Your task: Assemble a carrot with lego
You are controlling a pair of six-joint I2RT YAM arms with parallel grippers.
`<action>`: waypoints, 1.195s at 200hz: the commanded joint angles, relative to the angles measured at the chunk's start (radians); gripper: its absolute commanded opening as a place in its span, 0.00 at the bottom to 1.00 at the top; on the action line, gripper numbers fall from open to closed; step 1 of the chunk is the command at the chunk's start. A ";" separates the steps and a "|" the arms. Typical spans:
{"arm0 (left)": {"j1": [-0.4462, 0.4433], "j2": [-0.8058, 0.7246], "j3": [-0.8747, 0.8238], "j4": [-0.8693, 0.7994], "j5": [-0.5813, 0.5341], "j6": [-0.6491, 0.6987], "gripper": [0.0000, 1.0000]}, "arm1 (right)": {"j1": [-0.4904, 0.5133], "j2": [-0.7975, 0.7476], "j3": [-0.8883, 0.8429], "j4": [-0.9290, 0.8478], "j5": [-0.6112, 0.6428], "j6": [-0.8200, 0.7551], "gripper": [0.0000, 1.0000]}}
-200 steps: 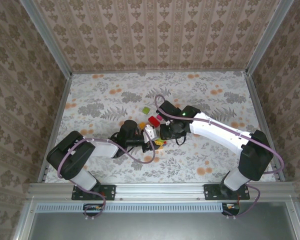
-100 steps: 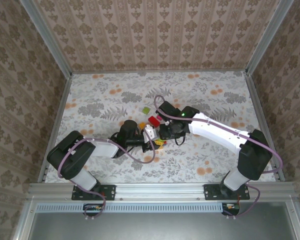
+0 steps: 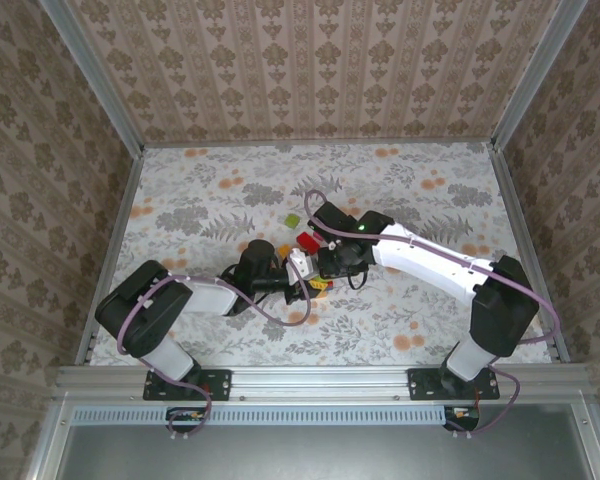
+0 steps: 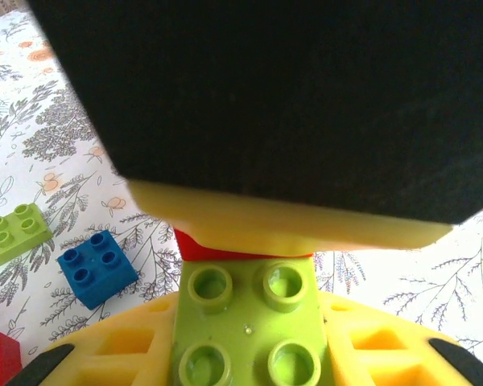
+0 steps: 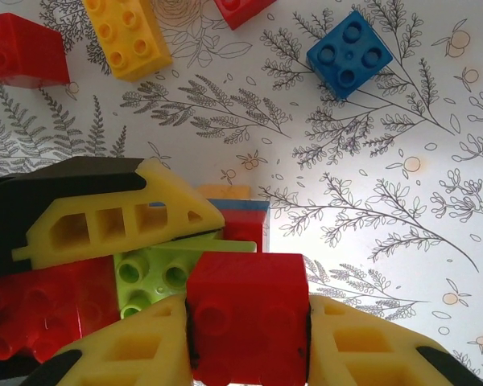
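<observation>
**Carrot partly built, a brick in each gripper**

My left gripper (image 4: 249,354) is clamped on a green brick (image 4: 245,310) joined to a red piece (image 5: 40,310); I can't tell how many bricks that lump holds. My right gripper (image 5: 248,342) is closed on a red brick (image 5: 245,293), held just beside the green one and, I judge, not yet pressed on. Ahead of the right fingers lie a blue brick (image 5: 350,52), an orange brick (image 5: 129,36) and a spare red brick (image 5: 24,48), all loose. Some of the building is left.
</observation>
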 commanded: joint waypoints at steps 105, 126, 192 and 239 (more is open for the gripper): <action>-0.006 0.045 0.010 -0.033 -0.014 0.034 0.17 | 0.027 0.085 -0.007 -0.036 0.020 0.004 0.28; -0.006 0.044 0.012 -0.037 -0.015 0.034 0.17 | 0.030 0.081 -0.004 -0.021 0.013 0.002 0.35; -0.006 0.043 0.016 -0.048 -0.020 0.038 0.17 | 0.030 0.037 -0.011 0.040 -0.019 -0.009 0.54; -0.005 0.044 0.018 -0.054 -0.023 0.038 0.17 | 0.031 -0.016 -0.012 0.042 -0.005 -0.017 0.68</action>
